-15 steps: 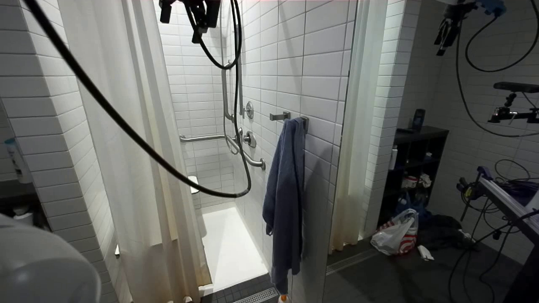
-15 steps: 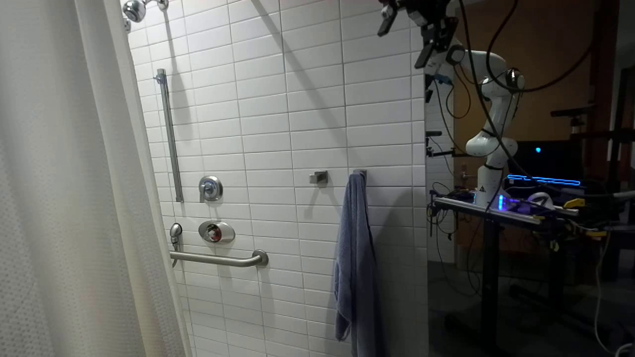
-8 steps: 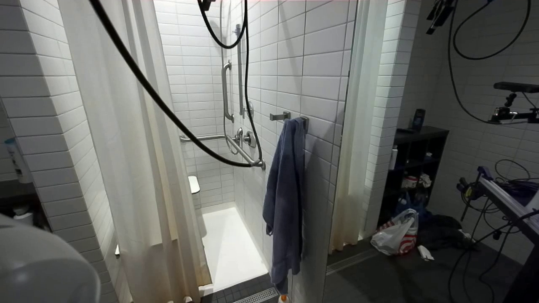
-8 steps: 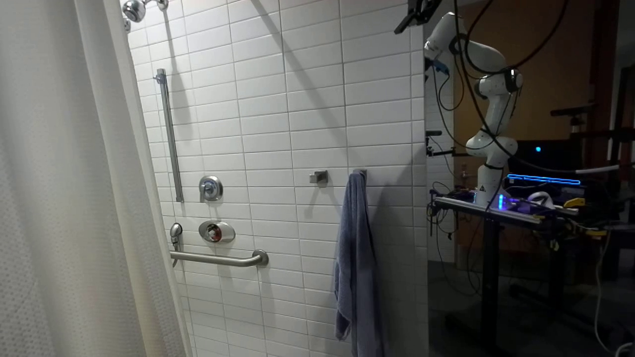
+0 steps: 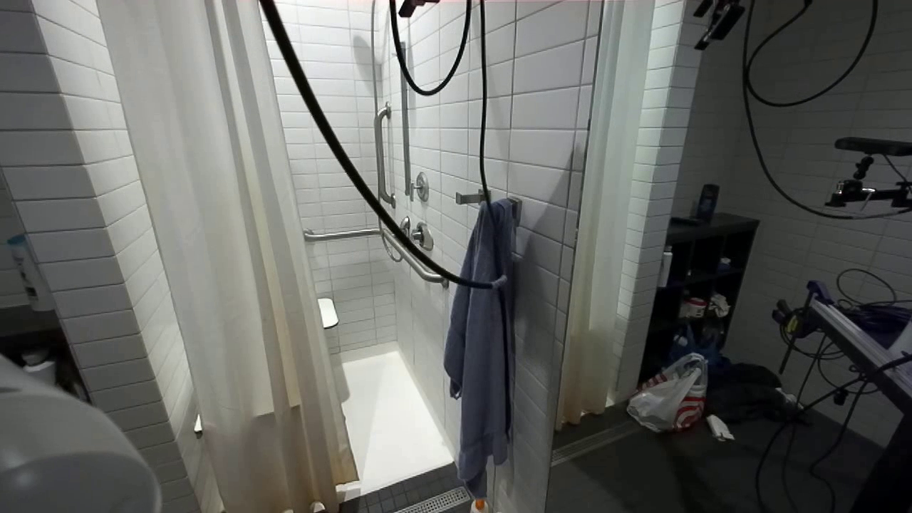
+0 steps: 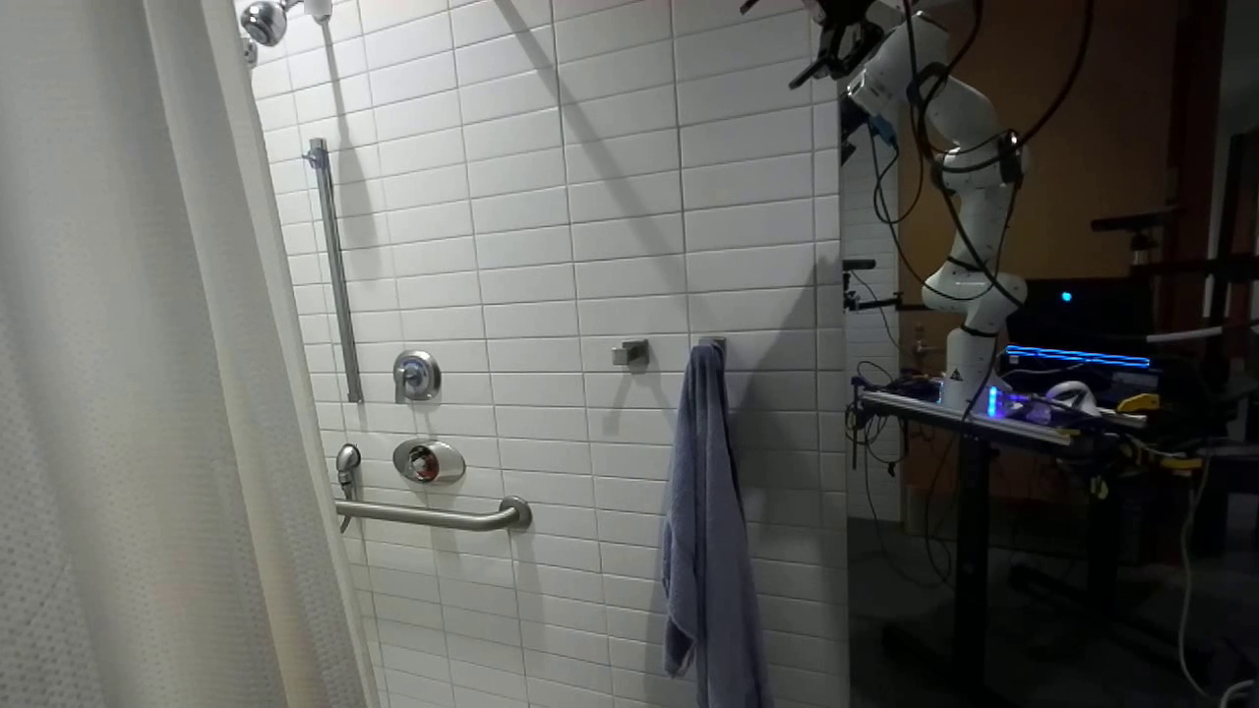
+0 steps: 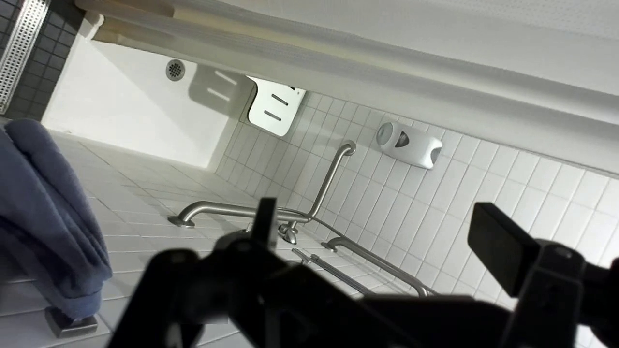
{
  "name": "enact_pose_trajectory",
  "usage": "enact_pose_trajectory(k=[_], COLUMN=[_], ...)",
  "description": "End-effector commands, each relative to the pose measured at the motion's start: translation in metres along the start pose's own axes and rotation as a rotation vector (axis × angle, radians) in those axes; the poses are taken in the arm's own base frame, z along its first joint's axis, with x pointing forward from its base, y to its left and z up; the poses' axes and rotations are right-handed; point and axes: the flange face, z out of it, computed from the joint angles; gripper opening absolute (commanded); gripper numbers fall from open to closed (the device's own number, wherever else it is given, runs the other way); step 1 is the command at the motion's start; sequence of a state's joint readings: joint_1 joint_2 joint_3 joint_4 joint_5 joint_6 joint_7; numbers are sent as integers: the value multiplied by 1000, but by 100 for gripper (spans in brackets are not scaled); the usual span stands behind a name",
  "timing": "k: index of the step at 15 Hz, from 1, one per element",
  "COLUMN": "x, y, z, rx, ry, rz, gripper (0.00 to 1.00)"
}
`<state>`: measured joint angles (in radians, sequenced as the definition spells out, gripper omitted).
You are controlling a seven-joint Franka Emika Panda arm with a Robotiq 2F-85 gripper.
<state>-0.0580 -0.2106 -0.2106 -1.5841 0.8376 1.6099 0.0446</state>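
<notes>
- Blue towel (image 7: pixel 48 212) hangs in loose folds from a metal hook (image 7: pixel 71 326) on the white tiled wall (image 7: pixel 125 208), at the left edge of the wrist view and apart from the gripper (image 7: pixel 382 234).
- Jaws stand wide apart; tile and part of a grab bar (image 7: pixel 377 260) show between the fingertips (image 7: pixel 503 247).
- In both exterior views the gripper hangs at the top edge, higher than the towel and partly cut off by the frame.
- Black cable (image 5: pixel 356 178) sags across the front of the towel in an exterior view.
- Second hook (image 6: pixel 631 352) juts from the wall just beside the towel in both exterior views.
- Off-white curtain (image 7: pixel 435 63) spreads across the top of the wrist view.
- Beneath it in that view show a white dispenser (image 7: pixel 411 145) on the far wall (image 7: pixel 416 193), a slotted white seat (image 7: pixel 276 106) and a round drain (image 7: pixel 175 70) in the shower floor (image 7: pixel 135 111).
- White robot arm (image 6: pixel 989 211) rises from a bench (image 6: pixel 969 408) in the dim part of an exterior view, perhaps as a mirror reflection.
</notes>
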Motion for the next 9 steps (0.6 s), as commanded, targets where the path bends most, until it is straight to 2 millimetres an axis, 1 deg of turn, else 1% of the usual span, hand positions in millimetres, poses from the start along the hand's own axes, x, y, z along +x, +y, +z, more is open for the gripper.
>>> enact_pose_trajectory(k=[1,6,9], x=[3,3,3], y=[2,-3,-3], z=[-1,-1,-1], rx=[-7,-11,-11], ry=[1,3,4], rz=[2,-8,-8], gripper=[100,100,100])
